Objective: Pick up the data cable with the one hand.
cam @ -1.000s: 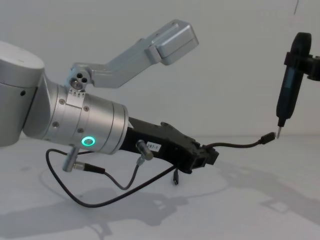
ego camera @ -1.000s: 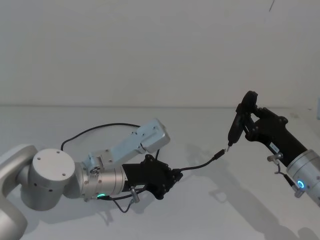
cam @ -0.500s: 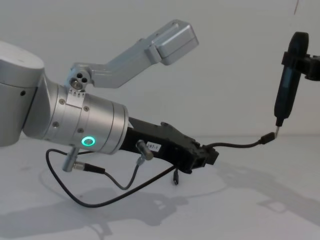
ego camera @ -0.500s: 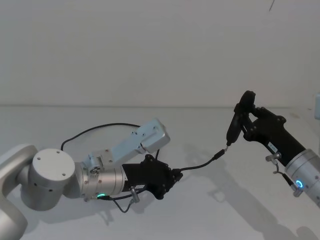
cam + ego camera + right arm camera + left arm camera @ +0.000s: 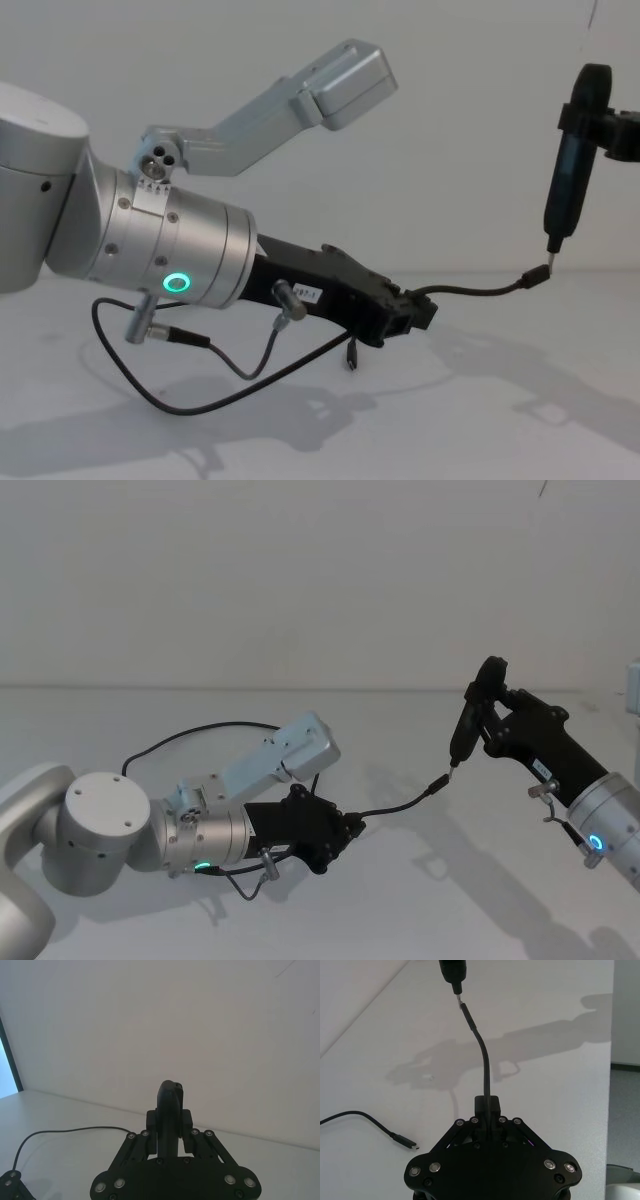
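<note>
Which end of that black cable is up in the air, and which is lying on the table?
The plug past the left gripper is raised, near the tip of the black tool in the right gripper. The other plug lies on the table.

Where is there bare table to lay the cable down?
Bare table lies in front, between the left gripper and the right arm. The far strip along the wall is also free. It is crowded between the grippers: the cable reaches to the tool in the right gripper, and loops behind the left arm.
</note>
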Motion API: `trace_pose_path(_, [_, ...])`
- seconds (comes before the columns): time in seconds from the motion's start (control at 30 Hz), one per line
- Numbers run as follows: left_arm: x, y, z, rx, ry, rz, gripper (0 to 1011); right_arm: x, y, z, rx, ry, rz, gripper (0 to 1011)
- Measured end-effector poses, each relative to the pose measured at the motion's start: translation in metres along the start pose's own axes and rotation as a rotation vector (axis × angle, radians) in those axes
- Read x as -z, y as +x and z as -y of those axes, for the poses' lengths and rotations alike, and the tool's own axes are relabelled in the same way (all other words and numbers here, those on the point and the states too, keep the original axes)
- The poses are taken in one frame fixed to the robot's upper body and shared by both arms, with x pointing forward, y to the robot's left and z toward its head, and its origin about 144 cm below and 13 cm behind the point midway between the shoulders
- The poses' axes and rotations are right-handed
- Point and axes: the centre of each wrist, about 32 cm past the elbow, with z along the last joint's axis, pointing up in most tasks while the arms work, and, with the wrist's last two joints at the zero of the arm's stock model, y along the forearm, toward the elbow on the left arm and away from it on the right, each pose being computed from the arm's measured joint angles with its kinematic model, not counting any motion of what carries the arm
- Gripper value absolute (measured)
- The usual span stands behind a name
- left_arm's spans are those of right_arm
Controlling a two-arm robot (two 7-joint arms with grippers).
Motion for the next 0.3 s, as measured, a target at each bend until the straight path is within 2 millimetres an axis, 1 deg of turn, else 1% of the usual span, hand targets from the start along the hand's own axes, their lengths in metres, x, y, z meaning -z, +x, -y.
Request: trace_pose_path(0.3, [0.0000, 0.0000, 0.0000, 0.000, 0.000, 0.000, 36, -0.0001, -0.0001, -0.0002, -0.001, -0.001, 0.000, 279])
